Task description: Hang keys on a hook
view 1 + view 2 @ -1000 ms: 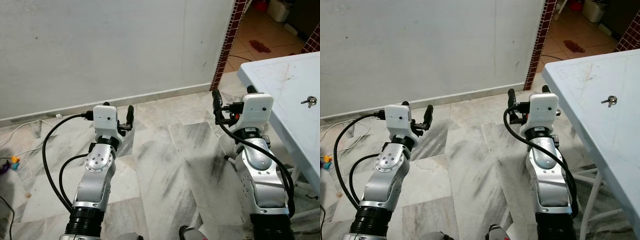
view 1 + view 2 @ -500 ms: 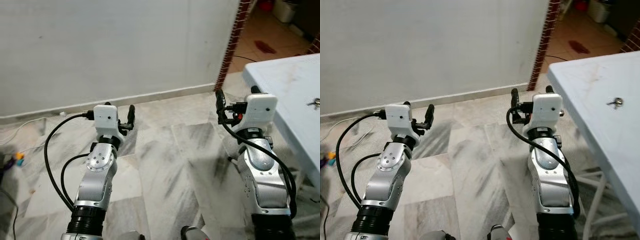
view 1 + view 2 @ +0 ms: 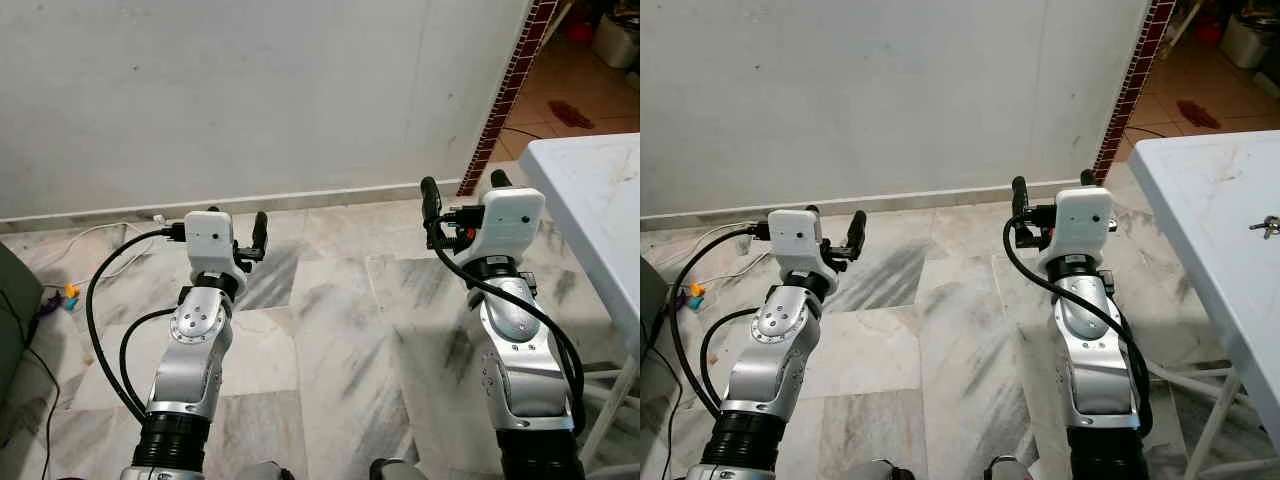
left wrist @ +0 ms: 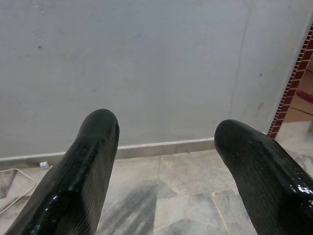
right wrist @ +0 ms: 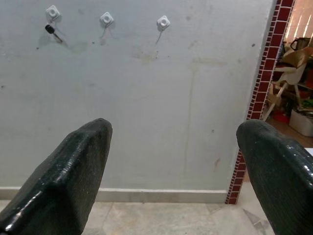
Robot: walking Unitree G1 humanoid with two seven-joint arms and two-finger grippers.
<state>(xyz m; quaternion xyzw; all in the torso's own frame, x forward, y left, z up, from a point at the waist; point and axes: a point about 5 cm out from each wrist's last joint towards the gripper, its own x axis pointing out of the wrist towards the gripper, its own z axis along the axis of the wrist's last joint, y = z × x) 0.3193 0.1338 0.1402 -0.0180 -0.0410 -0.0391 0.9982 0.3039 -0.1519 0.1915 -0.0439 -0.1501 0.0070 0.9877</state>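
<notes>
A small bunch of keys [image 3: 1267, 225] lies on the white table [image 3: 1200, 200] at my right, well apart from both grippers. Three white hooks [image 5: 106, 19] sit in a row high on the grey wall; a dark key [image 5: 50, 30] hangs from the leftmost hook [image 5: 52, 11]. My left gripper [image 3: 237, 222] is held up over the marble floor, open with nothing between its fingers [image 4: 95, 147]. My right gripper [image 3: 1053, 185] is also raised, open and empty, pointing at the wall below the hooks, with the table's near corner just to its right.
A red brick pillar [image 3: 510, 85] ends the wall at the right, beside a doorway to a tiled room. White and black cables [image 3: 110, 240], a small coloured toy [image 3: 70, 292] and a dark object [image 3: 12, 300] lie at the left. Table legs [image 3: 1200, 380] stand at the lower right.
The whole view has swung left: the table and keys slid toward the right edge and the dark object at the left came into view. Both arms keep their raised pose.
</notes>
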